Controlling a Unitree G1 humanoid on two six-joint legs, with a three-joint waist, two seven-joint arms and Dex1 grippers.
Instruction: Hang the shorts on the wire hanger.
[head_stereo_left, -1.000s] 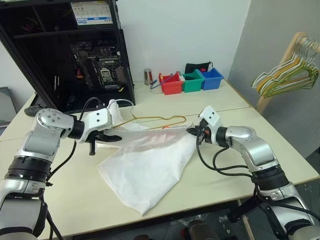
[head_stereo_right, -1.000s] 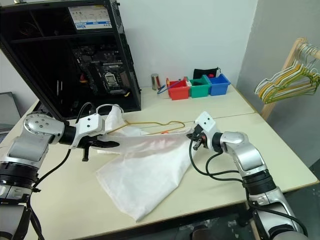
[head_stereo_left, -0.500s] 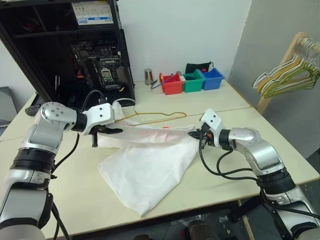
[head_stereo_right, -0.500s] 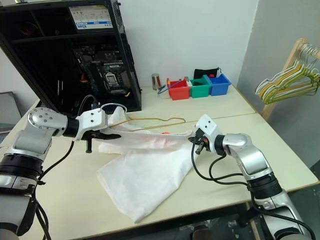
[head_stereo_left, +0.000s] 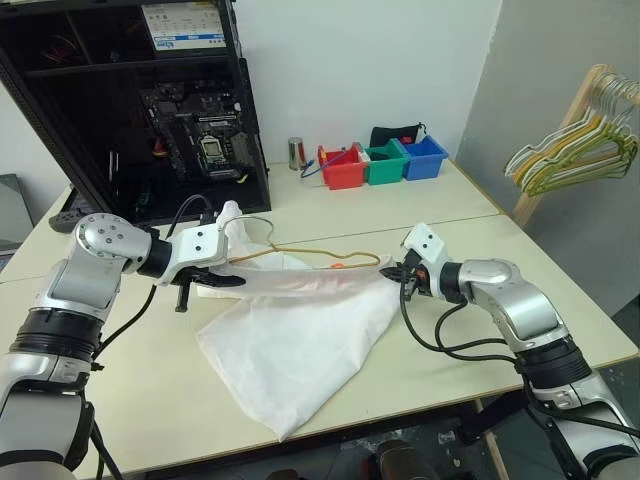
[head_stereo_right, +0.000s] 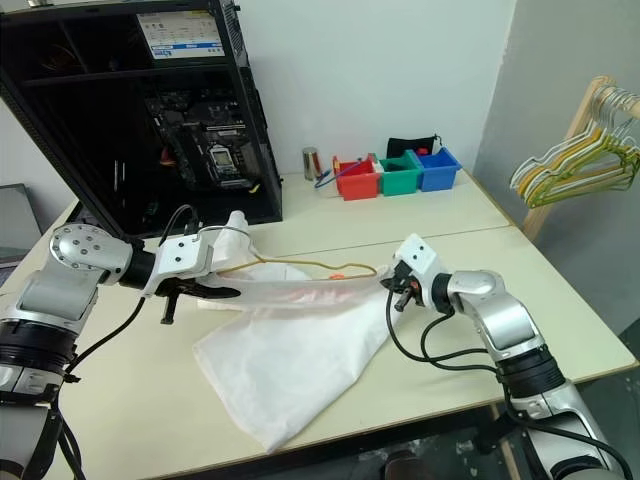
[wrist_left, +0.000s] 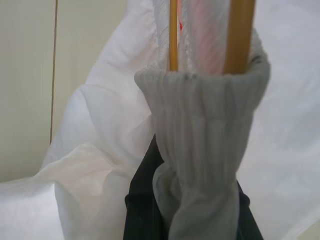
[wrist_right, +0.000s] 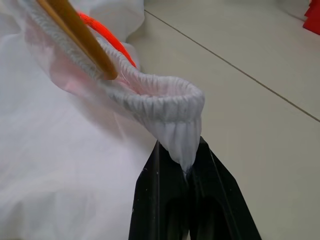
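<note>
The shorts (head_stereo_left: 300, 340) are a broad sheet of thin, white, wrinkled fabric with a faint pink patch near the waistband. They lie over the middle of the pale table (head_stereo_left: 440, 215) and taper to a point toward its front edge. The waistband is a ribbed, gathered elastic strip, stretched taut between the two grippers and lifted off the tabletop.

The left gripper (head_stereo_left: 222, 279) has its black fingers pressed together on the left end of the waistband; in the left wrist view the ribbed band bunches up between the fingers (wrist_left: 145, 210). The right gripper (head_stereo_left: 405, 272) pinches the right end, where the elastic forms a small rounded loop just above the black fingers (wrist_right: 155, 210).

The wire hanger (head_stereo_left: 310, 251) is a thin yellowish-gold wire. It runs along the stretched waistband, and both wrist views show it passing inside the waistband opening. A short orange-red cord (wrist_right: 107, 37) lies against the band near the right end.
</note>
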